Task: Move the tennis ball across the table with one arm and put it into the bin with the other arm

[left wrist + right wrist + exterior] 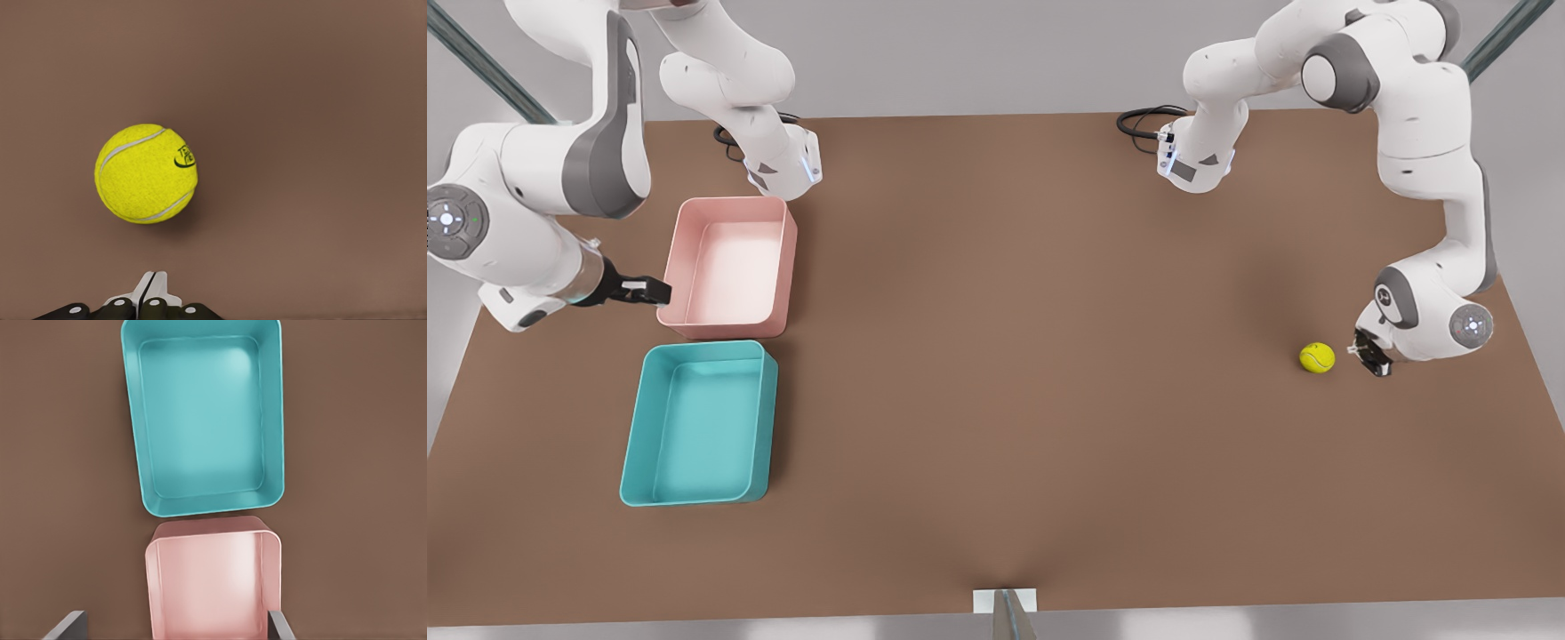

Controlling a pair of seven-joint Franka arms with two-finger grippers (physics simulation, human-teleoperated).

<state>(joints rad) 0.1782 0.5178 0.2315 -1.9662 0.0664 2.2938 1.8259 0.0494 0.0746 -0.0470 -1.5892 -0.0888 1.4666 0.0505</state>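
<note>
The tennis ball (pixel 1317 357) is sitting on the surface (pixel 1032 373) just beside the left gripper (pixel 1371 353), at nine o'clock of its closed jaws and untouched, while the right gripper (pixel 643 290) is waiting with jaws spread by the pink tub (pixel 729 267), the bin (pixel 698 423) lying nearby.

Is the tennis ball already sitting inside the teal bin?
No, the tennis ball lies on the bare table at the front view's right, next to the left hand, far from the bin.
</note>
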